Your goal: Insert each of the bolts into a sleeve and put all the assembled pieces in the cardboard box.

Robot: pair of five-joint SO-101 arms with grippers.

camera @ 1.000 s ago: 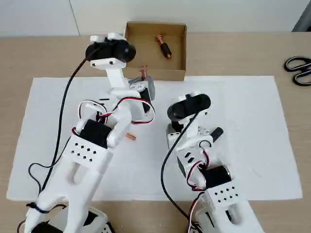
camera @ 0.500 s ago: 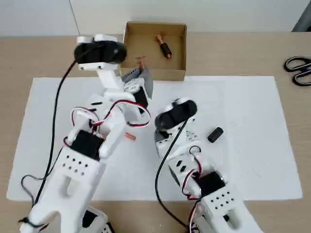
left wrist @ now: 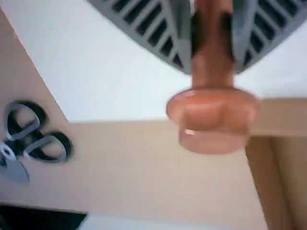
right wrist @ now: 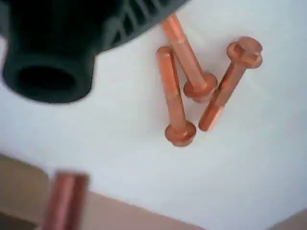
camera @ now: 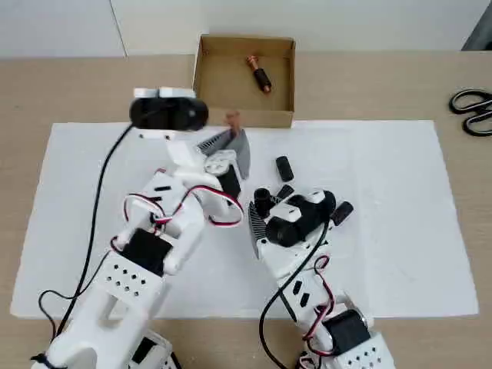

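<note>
My left gripper (camera: 233, 138) is shut on a copper bolt (camera: 233, 119), which it holds just in front of the cardboard box (camera: 201, 75). The left wrist view shows the bolt (left wrist: 211, 120) head-out between the grey jaws of the left gripper (left wrist: 211, 43). My right gripper (camera: 260, 209) is shut on a black sleeve (camera: 261, 201) near the middle of the white sheet. The sleeve (right wrist: 48, 72) shows its open bore in the right wrist view. Beyond it, three loose bolts (right wrist: 178, 98) lie close together. One assembled piece (camera: 259, 73) lies inside the box.
Loose black sleeves lie on the white sheet (camera: 384, 192): one (camera: 284, 167) ahead of the right gripper and another (camera: 342, 213) to its right. Scissors (camera: 472, 109) rest on the bare table at the far right, seen also as scissors (left wrist: 29, 148) from the left wrist.
The left gripper, still holding its bolt, has drawn back from the box wall toward the middle. The right arm has swung and lowered, and it now holds a sleeve; loose sleeves have come into sight.
</note>
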